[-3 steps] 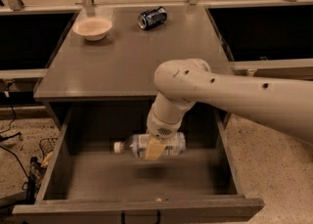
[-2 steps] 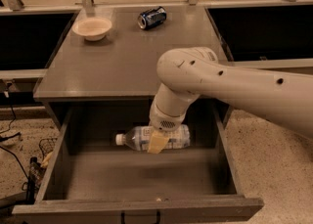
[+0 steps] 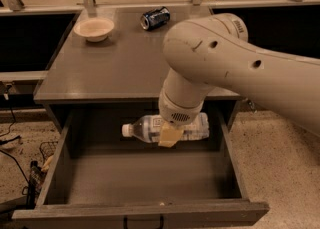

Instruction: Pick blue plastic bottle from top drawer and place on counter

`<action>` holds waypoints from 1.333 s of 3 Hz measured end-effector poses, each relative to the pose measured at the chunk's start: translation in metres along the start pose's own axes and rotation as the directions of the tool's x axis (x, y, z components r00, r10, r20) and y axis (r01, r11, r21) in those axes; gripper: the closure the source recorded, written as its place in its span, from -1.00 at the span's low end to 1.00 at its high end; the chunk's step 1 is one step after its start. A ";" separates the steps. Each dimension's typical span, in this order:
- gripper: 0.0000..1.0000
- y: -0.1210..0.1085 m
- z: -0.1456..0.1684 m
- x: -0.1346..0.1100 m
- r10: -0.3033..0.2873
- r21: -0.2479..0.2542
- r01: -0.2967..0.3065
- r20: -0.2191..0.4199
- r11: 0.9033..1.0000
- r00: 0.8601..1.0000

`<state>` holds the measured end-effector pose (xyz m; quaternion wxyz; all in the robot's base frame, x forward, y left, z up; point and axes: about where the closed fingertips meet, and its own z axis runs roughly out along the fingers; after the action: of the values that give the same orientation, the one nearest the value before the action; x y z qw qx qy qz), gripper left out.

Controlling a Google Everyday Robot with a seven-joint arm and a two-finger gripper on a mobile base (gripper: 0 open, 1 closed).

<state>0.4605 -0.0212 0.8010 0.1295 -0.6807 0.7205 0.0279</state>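
Note:
The blue plastic bottle is clear with a white cap pointing left and a pale label. It lies level and is held up above the floor of the open top drawer. My gripper is shut on the bottle's middle, with one tan finger showing in front of it. The white arm comes in from the right and hides part of the bottle's middle. The dark grey counter lies just behind and above the bottle.
A pale bowl sits at the counter's back left. A dark blue soda can lies on its side at the back middle. Terrazzo floor lies to both sides, with cables at the left.
The gripper has lifted the bottle up from the drawer floor and toward the drawer's back. The arm has risen and now covers more of the counter's right side.

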 end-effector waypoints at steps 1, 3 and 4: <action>1.00 0.001 -0.003 -0.001 -0.002 0.005 0.002 -0.001 1.000 1.000; 1.00 -0.019 -0.018 0.000 0.018 0.042 -0.020 0.034 0.999 0.999; 1.00 -0.077 -0.048 -0.025 -0.021 0.072 0.019 0.030 0.997 0.999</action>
<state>0.5303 -0.0131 0.8630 0.1652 -0.6822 0.7121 0.0111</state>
